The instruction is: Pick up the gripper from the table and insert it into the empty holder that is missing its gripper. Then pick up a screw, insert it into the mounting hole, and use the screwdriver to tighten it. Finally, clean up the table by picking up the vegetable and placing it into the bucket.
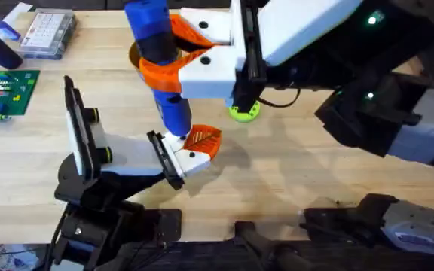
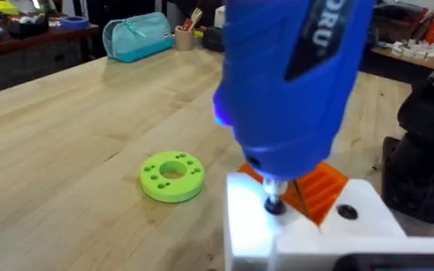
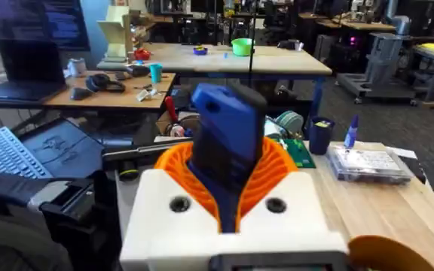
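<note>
My right gripper (image 1: 162,51) is shut on the blue screwdriver (image 1: 173,113), holding it upright with the orange pads around the handle (image 3: 224,143). The screwdriver's tip rests on a dark screw (image 2: 275,205) in the white base of the small orange ribbed gripper (image 1: 202,141). That gripper sits on the black end plate of the white holder (image 1: 126,154). A second hole (image 2: 345,212) shows in the white base beside the orange fin (image 2: 324,184). A tan rim of the bucket (image 1: 132,53) peeks out behind the screwdriver. The vegetable is hidden.
A lime-green disc with holes (image 1: 244,112) lies just right of the screwdriver. A taller black plate with yellow-rimmed knobs (image 1: 77,124) stands left of the holder. A clear screw box (image 1: 47,34) and a green circuit board (image 1: 4,94) sit at the far left.
</note>
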